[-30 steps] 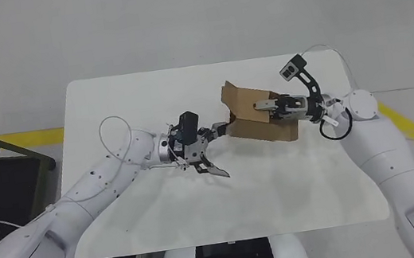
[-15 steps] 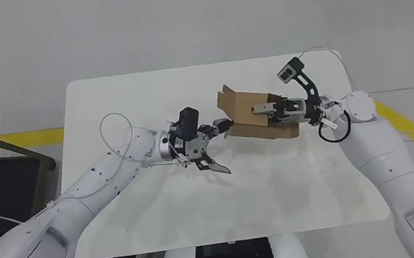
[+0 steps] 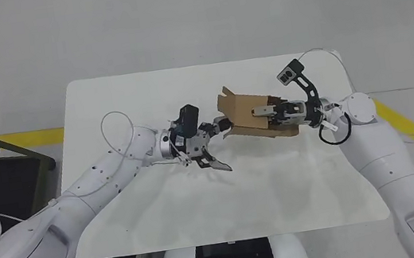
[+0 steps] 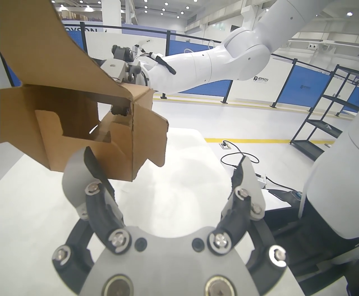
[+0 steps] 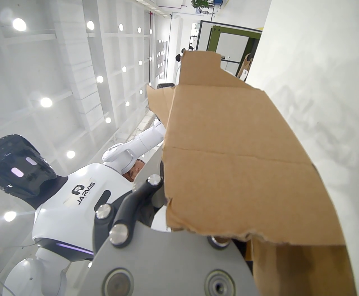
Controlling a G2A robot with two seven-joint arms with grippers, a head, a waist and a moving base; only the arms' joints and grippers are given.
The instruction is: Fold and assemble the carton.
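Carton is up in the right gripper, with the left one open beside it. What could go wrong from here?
1. The right gripper alone holds the carton, by one wall. A push from the open left gripper could twist it or make it slip.
2. The flaps splay in different directions. One of the left fingers, close to the lower flap, might snag an edge and crease it wrongly.

In the right wrist view the carton covers the fingertips of the right gripper and runs off the edge. From above, at the table's 2 o'clock, its inner folds are too small to tell.
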